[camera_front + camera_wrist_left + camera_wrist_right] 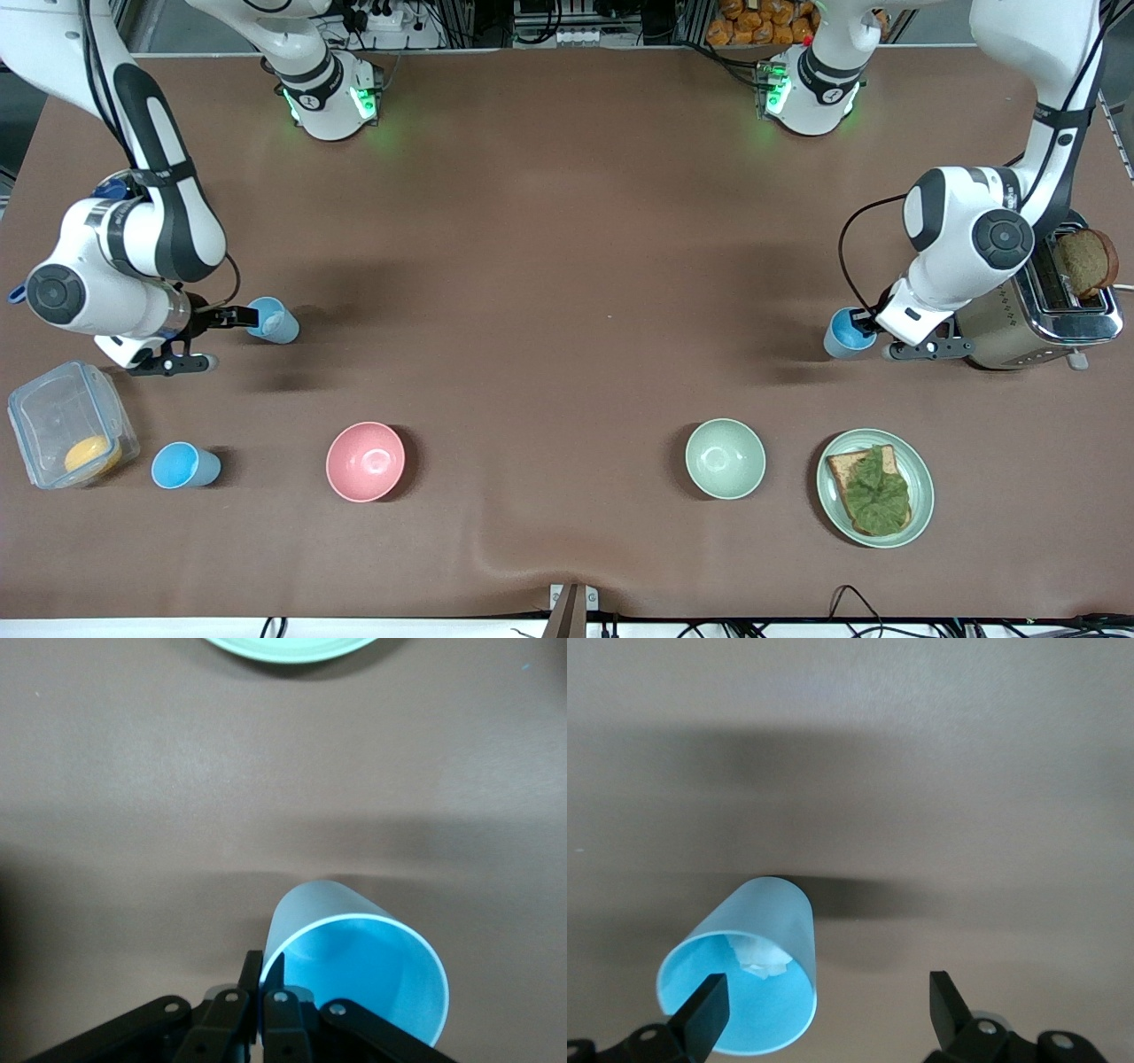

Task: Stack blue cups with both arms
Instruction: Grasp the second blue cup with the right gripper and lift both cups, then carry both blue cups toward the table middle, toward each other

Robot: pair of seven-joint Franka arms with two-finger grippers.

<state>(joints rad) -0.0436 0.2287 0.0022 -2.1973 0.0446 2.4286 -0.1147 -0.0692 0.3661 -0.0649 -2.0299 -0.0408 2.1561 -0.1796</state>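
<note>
The left tool [873, 330] is closed on the rim of one blue cup [846, 334] beside the toaster [1041, 312]. The right tool [232, 337] is open, one finger inside the other cup [273, 320], not yet pinching. This is the grasping step; next I expect the right tool must close before lifting.

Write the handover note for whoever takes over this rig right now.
Left end effector: shut on the rim of the sky blue cup, beside the toaster.
Right end effector: open, with one finger inside the pale blue cup toward the right arm's end of the table; not gripped yet.
Third blue cup: stands alone beside the clear container, nearer the front camera than the pale blue cup.
Done: one cup grasped.
Still to do: close on the pale blue cup, bring the cups together and stack them. Nothing is stacked so far.
</note>
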